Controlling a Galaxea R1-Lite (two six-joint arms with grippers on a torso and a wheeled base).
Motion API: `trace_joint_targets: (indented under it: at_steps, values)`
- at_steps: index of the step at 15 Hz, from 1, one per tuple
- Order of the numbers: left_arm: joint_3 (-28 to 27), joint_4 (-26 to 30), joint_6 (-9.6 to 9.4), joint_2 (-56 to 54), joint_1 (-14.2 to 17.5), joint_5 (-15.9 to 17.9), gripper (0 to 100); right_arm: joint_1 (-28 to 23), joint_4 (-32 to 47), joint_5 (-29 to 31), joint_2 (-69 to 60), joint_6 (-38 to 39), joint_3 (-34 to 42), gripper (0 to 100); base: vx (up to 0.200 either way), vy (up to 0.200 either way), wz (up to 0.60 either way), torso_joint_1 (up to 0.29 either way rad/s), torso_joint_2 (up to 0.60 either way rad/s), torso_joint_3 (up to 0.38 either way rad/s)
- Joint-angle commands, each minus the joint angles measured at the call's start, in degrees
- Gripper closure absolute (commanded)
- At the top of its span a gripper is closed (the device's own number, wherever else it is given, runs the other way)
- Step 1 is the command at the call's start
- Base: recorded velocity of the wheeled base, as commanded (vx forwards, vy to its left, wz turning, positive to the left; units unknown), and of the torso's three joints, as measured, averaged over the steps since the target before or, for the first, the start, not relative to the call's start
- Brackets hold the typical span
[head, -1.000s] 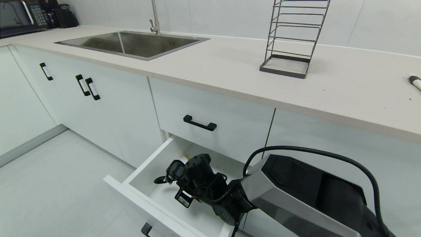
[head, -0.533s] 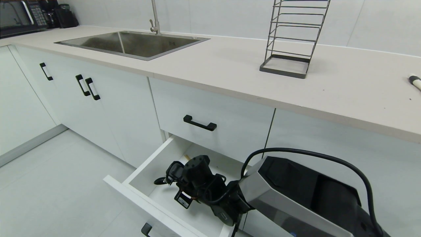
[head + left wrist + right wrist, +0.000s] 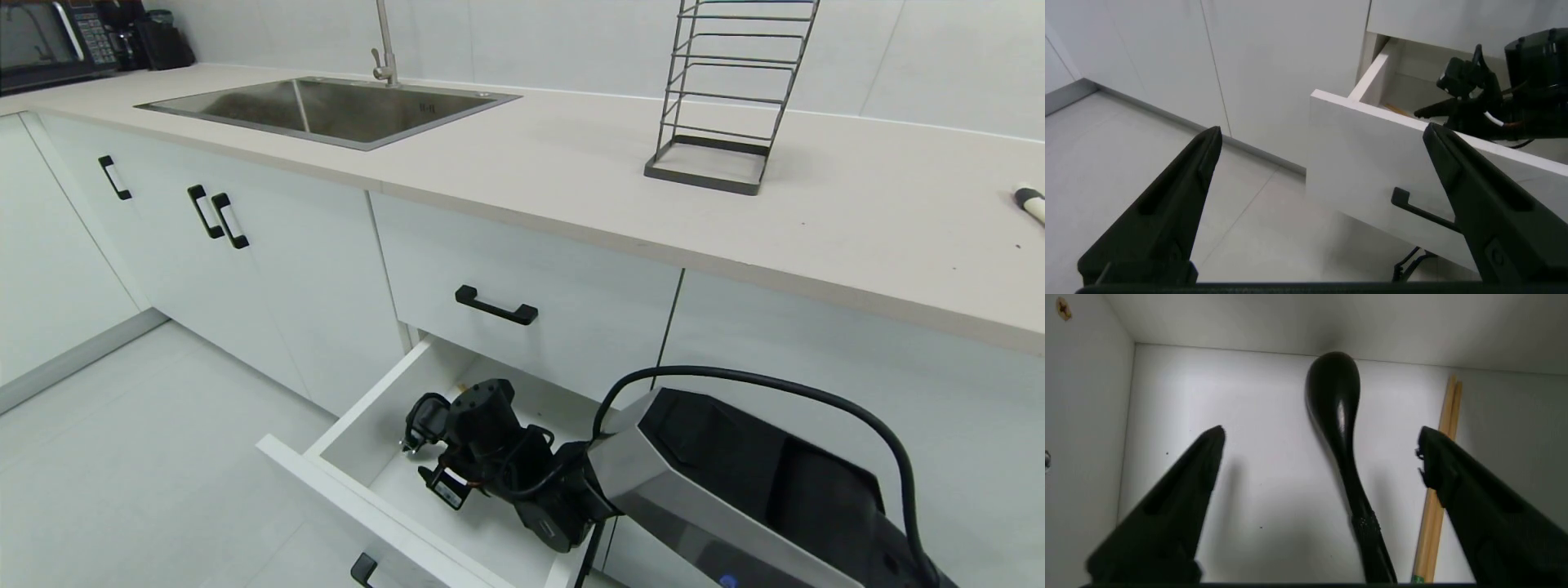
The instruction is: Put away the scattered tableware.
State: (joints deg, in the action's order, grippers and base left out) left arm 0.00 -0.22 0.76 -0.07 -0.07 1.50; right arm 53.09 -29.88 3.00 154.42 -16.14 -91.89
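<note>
The open drawer (image 3: 371, 400) sits low in the middle of the head view. The right arm (image 3: 735, 490) slants into it from the lower right, wrist tipped toward the drawer floor. The right gripper (image 3: 1321, 439) is spread wide and grips nothing. The black spoon (image 3: 1346, 469) lies flat on the floor under that gap, its long axis in line with the fingers and its bowl away from the wrist. Chopsticks (image 3: 1437, 482) lie just beside it, roughly parallel. The left gripper (image 3: 1321, 137), also wide open and empty, hangs outside the drawer front, so the right arm is nearer.
</note>
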Motion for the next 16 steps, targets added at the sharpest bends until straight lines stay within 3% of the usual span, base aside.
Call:
trace_joint_targets:
  at_steps: [1, 9, 16]
  values:
    - [0.0, 0.0, 0.04, 0.1, 0.0, 0.0, 0, 0.1, 0.2, 0.0, 0.4, 0.0, -0.6, 0, 0.000, 0.000, 0.00, 0.000, 0.00, 0.000]
    - [0.0, 0.0, 0.04, 0.1, 0.0, 0.0, 0, 4.1, -0.3, -0.5, -10.6, -5.8, 4.1, 0, 0.000, 0.000, 0.00, 0.000, 0.00, 0.000]
    - [0.0, 0.0, 0.04, 0.1, 0.0, 0.0, 0, 6.7, -7.4, -2.9, -27.0, -6.4, 22.7, 0, 0.000, 0.000, 0.00, 0.000, 0.00, 0.000]
